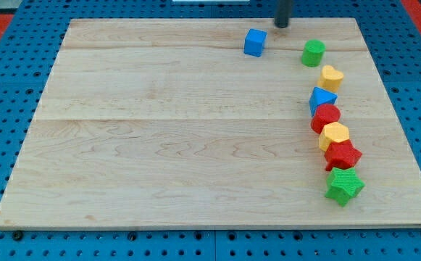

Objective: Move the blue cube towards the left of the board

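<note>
Blue cube [254,43] near board [159,145] top edge, my tip [281,26] just right

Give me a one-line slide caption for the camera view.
My tip sits just right of the blue cube near the wooden board top edge, seven blocks curving down the right.
</note>
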Available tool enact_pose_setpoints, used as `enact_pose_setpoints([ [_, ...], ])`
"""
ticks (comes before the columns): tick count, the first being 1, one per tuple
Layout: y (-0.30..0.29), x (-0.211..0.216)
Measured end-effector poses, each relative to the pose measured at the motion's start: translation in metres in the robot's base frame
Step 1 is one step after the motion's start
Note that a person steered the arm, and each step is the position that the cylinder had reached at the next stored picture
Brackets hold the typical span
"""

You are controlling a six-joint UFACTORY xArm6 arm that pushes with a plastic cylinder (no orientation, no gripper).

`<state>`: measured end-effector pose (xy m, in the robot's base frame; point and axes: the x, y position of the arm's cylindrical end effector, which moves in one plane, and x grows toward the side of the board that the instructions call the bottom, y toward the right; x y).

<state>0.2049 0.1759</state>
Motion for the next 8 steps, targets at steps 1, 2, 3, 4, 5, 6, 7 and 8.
enact_pose_setpoints([
  [1,0.009,0.026],
  [2,0.008,0.031],
  [3,-0.018,0.049],
  [4,-0.056,0.054],
  [5,-0.046,0.054],
  [6,-0.087,0.061],
  [7,-0.152,0.05],
  [8,-0.17,0.062],
])
